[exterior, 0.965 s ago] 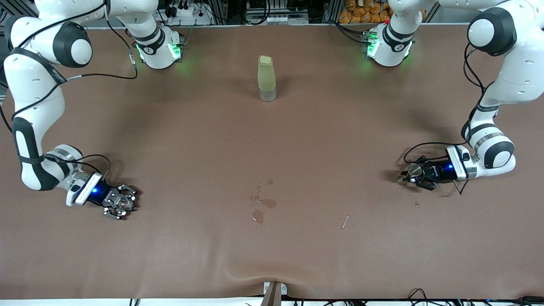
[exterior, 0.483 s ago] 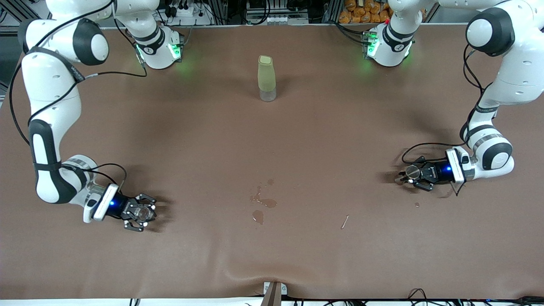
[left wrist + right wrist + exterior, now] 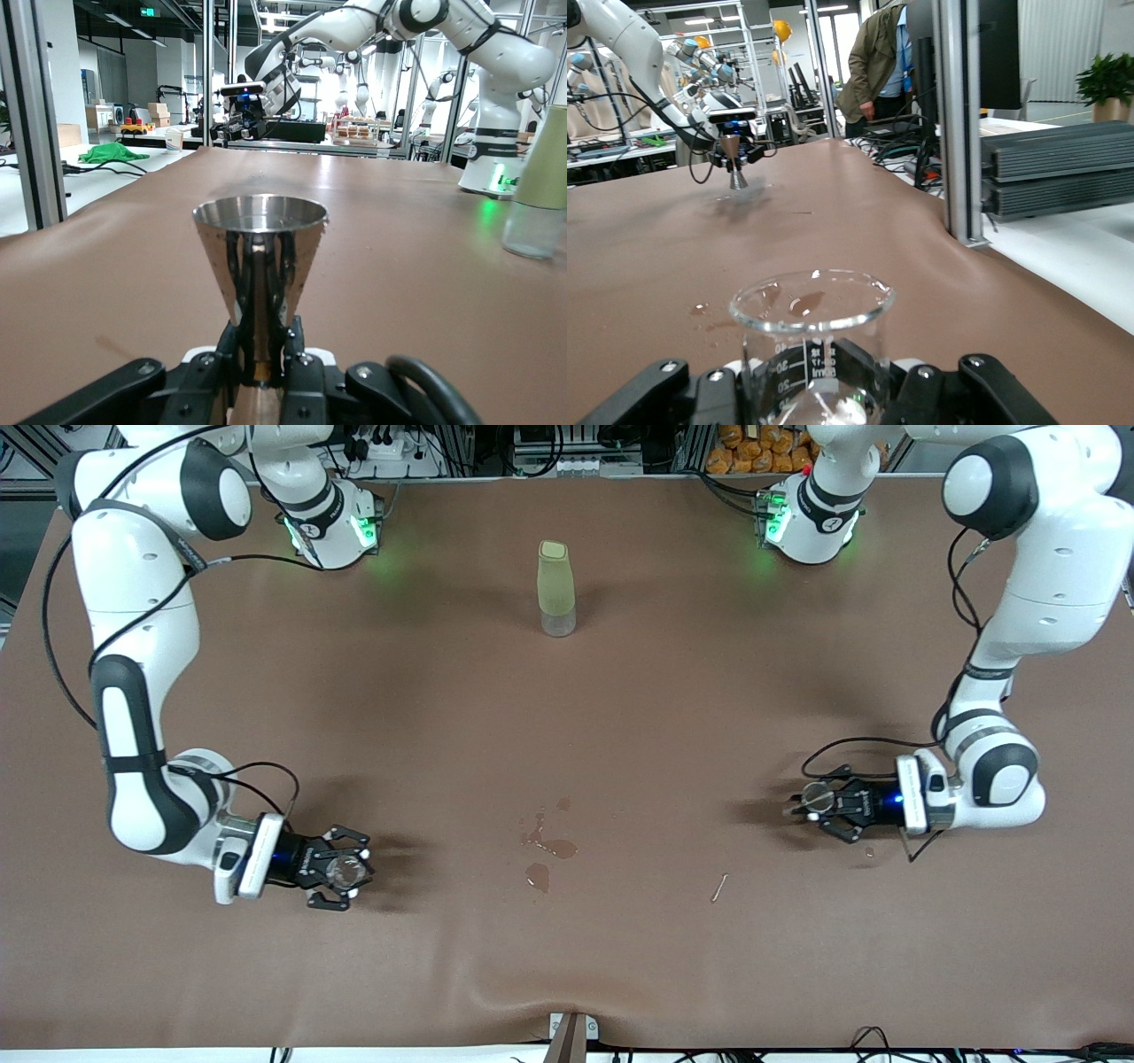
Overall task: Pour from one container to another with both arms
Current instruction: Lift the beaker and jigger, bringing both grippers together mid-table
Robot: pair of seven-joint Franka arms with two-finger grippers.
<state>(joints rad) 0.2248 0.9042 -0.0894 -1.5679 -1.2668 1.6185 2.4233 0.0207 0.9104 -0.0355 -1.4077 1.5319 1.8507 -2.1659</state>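
At the lower left of the frame the right tool (image 3: 341, 871) clenches a clear glass beaker (image 3: 811, 341), breakable and slippery, while at the middle right the left tool (image 3: 819, 804) clenches a shiny metal cup (image 3: 260, 257), stiff and light, by its thin stem.

Robotics lab — many robot arms (image 3: 372, 27), aluminium frames (image 3: 22, 115)

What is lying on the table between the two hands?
In the front view, small wet spots and a thin scrap lie between the right hand and left hand.
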